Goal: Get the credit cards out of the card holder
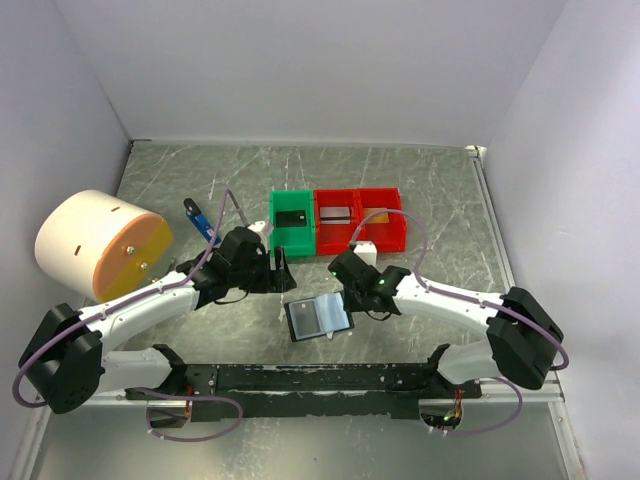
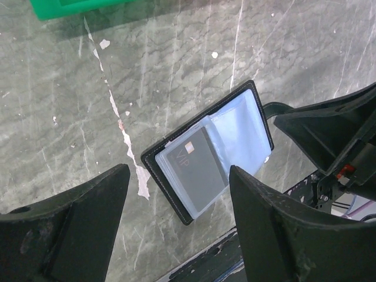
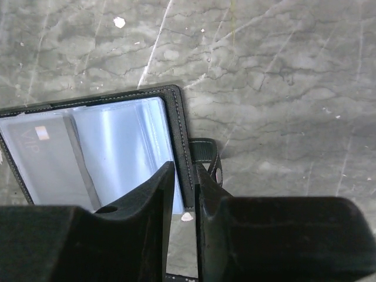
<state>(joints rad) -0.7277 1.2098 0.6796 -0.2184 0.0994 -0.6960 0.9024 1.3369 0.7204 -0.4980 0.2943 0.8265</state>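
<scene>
The card holder [image 1: 318, 318] lies open on the table, with pale blue sleeves facing up. A grey credit card marked VIP [image 2: 197, 167] sits inside its left sleeve [image 3: 44, 155]. My right gripper [image 3: 183, 167] has its jaws narrowly astride the holder's right edge, beside the snap strap [image 3: 207, 158]. In the top view that gripper [image 1: 349, 300] is at the holder's right side. My left gripper [image 2: 179, 169] hangs open above the holder, and in the top view it [image 1: 283, 272] is just behind it, holding nothing. More credit cards lie in the bins: black [image 1: 291, 218], grey [image 1: 336, 214] and orange-gold [image 1: 381, 217].
A green bin [image 1: 275, 235] and two red bins [image 1: 350, 238] stand in a row behind the grippers. A large white cylinder with an orange face [image 1: 100, 245] stands at the left. A small blue and black stick [image 1: 200, 220] lies near it.
</scene>
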